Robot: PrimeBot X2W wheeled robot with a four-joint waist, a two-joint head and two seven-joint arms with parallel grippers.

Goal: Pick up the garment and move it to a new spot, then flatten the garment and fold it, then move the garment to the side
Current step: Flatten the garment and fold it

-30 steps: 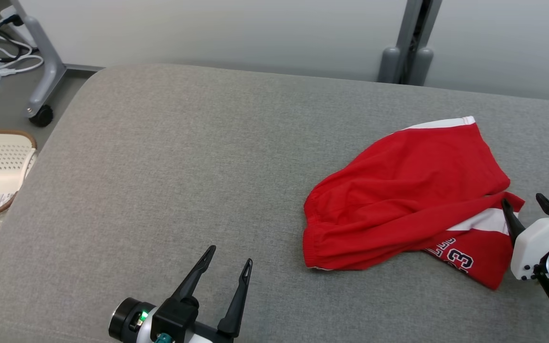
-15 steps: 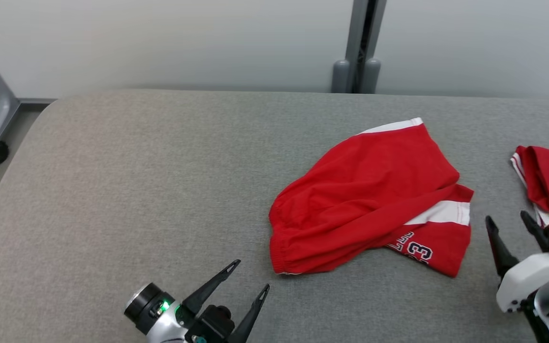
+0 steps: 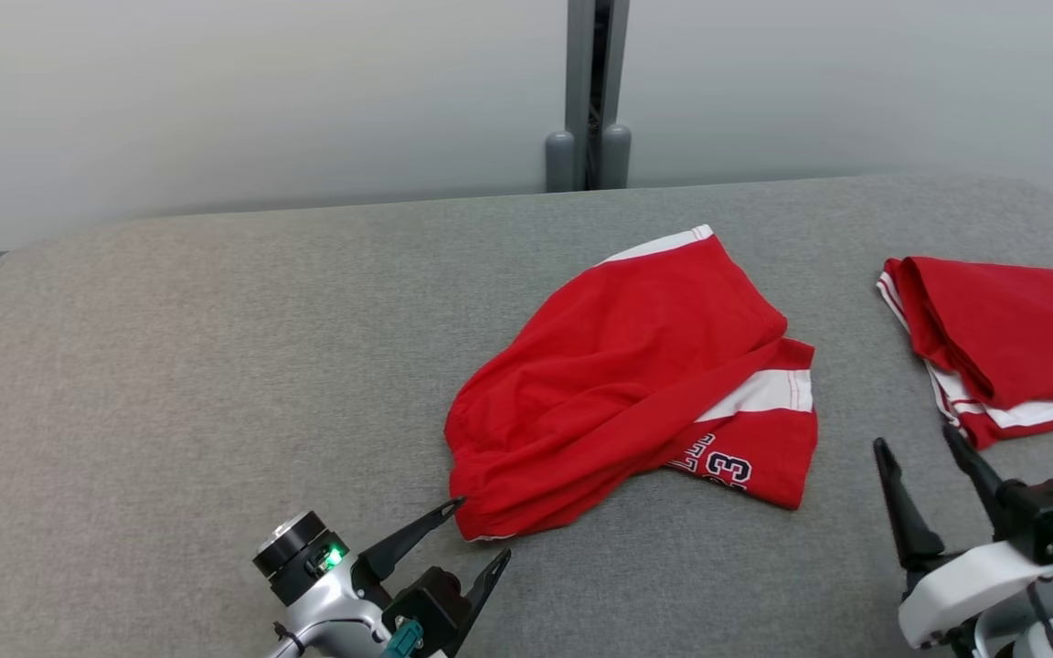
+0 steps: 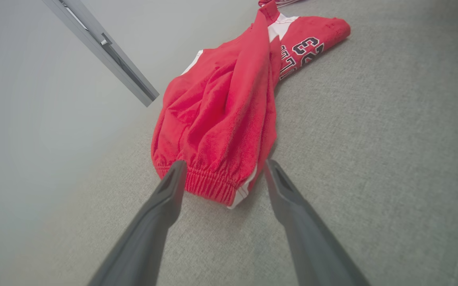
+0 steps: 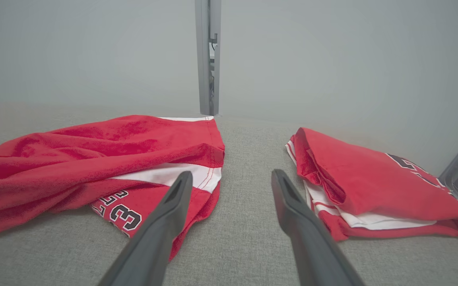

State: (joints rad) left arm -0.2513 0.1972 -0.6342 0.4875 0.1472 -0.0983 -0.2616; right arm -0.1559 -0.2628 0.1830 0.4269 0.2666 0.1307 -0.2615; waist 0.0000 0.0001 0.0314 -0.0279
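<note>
**Left gripper (image 3: pixel 483 526) and right gripper (image 3: pixel 912 436) spread wide, nothing held**

In the head view, the red garment (image 3: pixel 618 384) is seen crumpled at the middle of the grey cushion (image 3: pixel 216 366). The left gripper's tips are placed just beside its waistband end. The right gripper is set near a folded red garment (image 3: pixel 1002 338).

In the left wrist view, the elastic waistband is framed between the parted fingers.

In the right wrist view, bare cushion is shown between the fingers, with one garment on each side.

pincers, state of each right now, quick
Left pincer: open, holding nothing, tips near the shorts.
Right pincer: open, holding nothing.
</note>
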